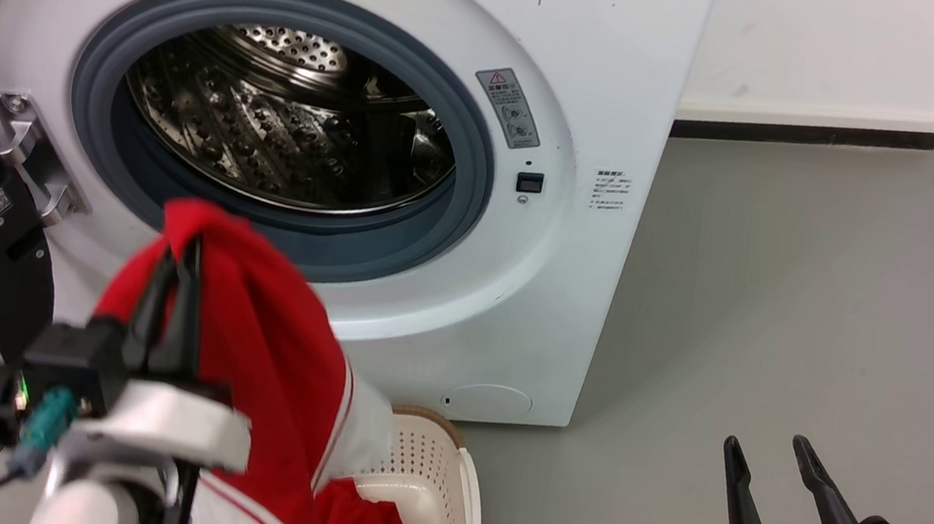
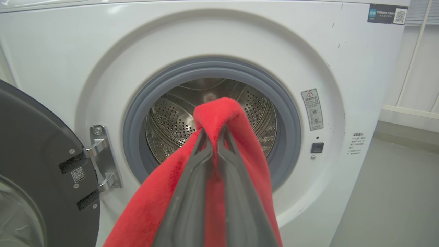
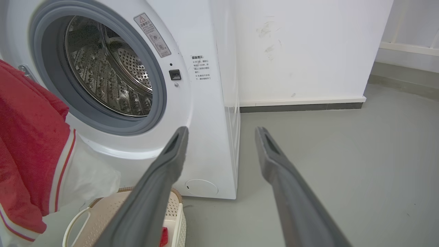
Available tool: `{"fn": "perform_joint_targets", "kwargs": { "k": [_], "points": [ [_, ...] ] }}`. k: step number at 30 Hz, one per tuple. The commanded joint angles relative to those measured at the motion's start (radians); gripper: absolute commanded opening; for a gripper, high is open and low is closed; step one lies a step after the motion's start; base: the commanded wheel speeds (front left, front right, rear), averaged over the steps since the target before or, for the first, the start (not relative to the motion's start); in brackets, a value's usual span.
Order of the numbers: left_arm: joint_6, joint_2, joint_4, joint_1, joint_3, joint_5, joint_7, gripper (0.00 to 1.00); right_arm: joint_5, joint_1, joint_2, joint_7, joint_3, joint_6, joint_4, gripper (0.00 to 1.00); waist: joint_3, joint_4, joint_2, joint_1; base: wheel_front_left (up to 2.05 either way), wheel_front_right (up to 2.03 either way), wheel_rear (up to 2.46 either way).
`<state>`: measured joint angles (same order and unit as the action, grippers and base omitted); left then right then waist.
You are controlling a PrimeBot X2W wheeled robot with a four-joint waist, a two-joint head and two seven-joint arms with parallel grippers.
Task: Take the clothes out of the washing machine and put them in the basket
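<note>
Red garment [image 1: 276, 346] hangs pinched in the left gripper [image 1: 179, 262], fingers pressed together on it, clear of the washing machine [image 1: 606, 94] ahead. Basket [image 1: 432, 467] sits below, slightly right. Lower until fabric pools inside the rim before letting go. Right gripper [image 1: 765, 443] spread, empty.

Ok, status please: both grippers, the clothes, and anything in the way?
Left gripper shut on red garment, outside the drum, hanging by the basket. Right gripper open, idle. No obstacle seen.
</note>
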<state>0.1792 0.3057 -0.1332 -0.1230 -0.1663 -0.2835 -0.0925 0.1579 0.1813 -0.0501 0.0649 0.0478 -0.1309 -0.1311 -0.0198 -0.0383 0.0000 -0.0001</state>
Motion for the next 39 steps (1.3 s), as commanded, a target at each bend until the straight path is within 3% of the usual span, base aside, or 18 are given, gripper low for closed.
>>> {"fn": "perform_joint_targets", "kwargs": {
  "k": [1,7,12,20,28,39],
  "points": [
    [0.011,-0.008,-0.021,0.039,-0.004,-0.004,0.012,0.00,-0.001,0.009,0.000,-0.002,0.002,0.000,-0.008,1.00,-0.010,0.006,0.0000,0.0001,0.00,0.00,0.00],
    [0.033,-0.070,0.021,0.175,-0.024,-0.064,0.014,0.00,-0.007,-0.019,0.000,-0.004,0.013,0.000,-0.020,1.00,-0.071,0.014,0.0000,0.0001,0.00,0.00,0.00],
    [-0.007,-0.126,0.187,0.180,-0.053,-0.114,-0.036,0.00,-0.016,-0.059,0.000,-0.008,0.027,0.000,-0.030,1.00,-0.165,0.007,0.0000,0.0001,0.00,0.00,0.00],
    [-0.074,-0.186,0.534,-0.024,-0.067,-0.131,-0.138,0.00,-0.020,-0.152,0.000,0.005,0.050,0.000,-0.035,1.00,-0.356,-0.030,0.0000,0.0001,0.00,0.00,0.00],
    [-0.134,-0.212,0.842,-0.294,-0.067,-0.114,-0.170,0.00,-0.012,-0.247,0.000,0.031,0.075,0.000,-0.035,1.00,-0.555,-0.092,0.0000,0.0001,0.00,0.00,0.00],
    [-0.122,-0.159,1.189,-0.515,-0.029,-0.118,-0.169,0.00,0.031,-0.338,0.000,0.092,0.128,0.000,0.019,1.00,-0.754,-0.172,0.0000,0.0001,0.00,0.00,0.00]
  ]
}}
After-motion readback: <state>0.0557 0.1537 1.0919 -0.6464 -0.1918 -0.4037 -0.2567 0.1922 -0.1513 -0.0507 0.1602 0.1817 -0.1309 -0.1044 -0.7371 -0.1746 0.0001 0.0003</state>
